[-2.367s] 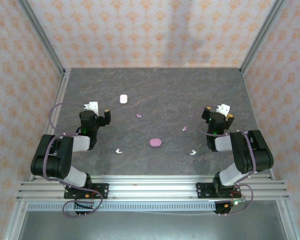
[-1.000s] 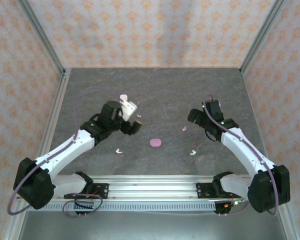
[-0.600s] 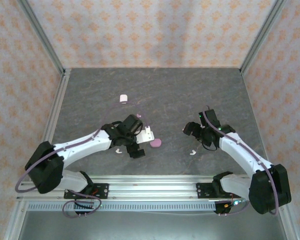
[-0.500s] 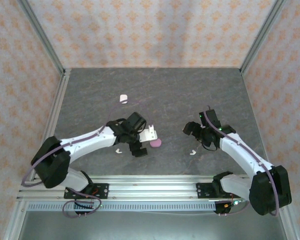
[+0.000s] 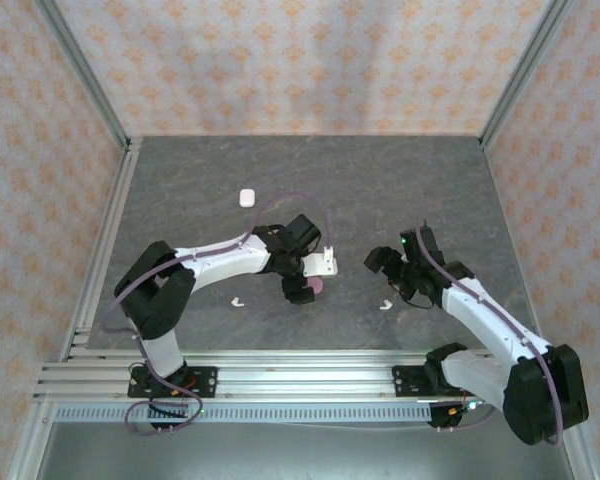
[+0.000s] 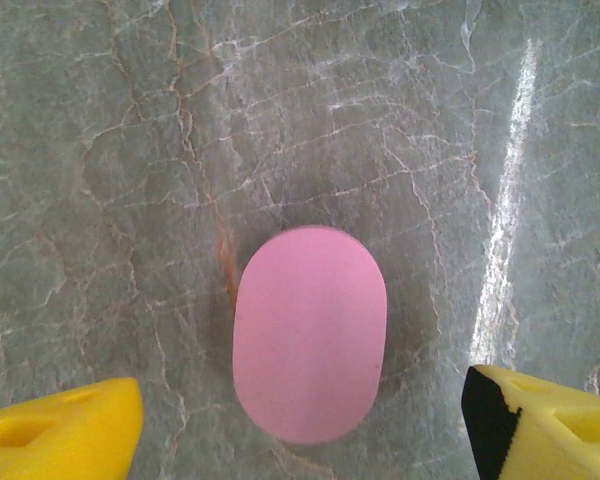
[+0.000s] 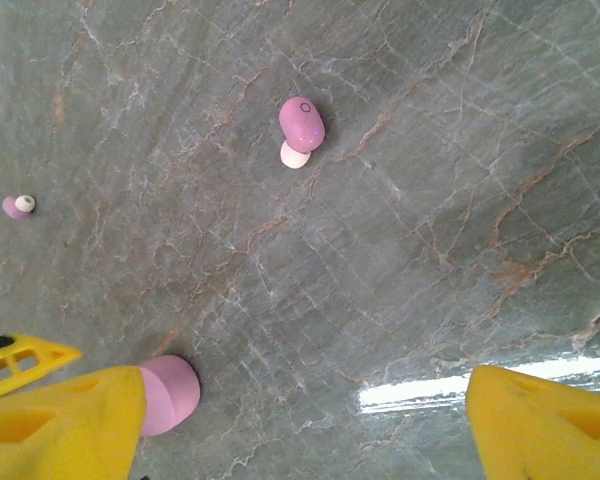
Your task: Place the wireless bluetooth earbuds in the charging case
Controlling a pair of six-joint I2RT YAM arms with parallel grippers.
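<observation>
0 of 4 seated: left gripper (image 6: 300, 425) wide open, straddling the shut-looking pink case (image 6: 310, 345) without touching; right gripper (image 7: 305, 425) wide, empty, above a pink earbud (image 7: 301, 130) loose on the table (image 5: 430, 180); second pink earbud (image 7: 18, 206) and white earbud (image 5: 237, 300) also loose, white case (image 5: 246, 197) untouched.

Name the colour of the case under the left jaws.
The case is pink, clearest in left wrist view.

White arm links (image 5: 220, 262), black joints (image 5: 158, 285), lilac cables (image 5: 298, 196); pincer fingers (image 6: 60, 440) yellow, apparently black-padded.
</observation>
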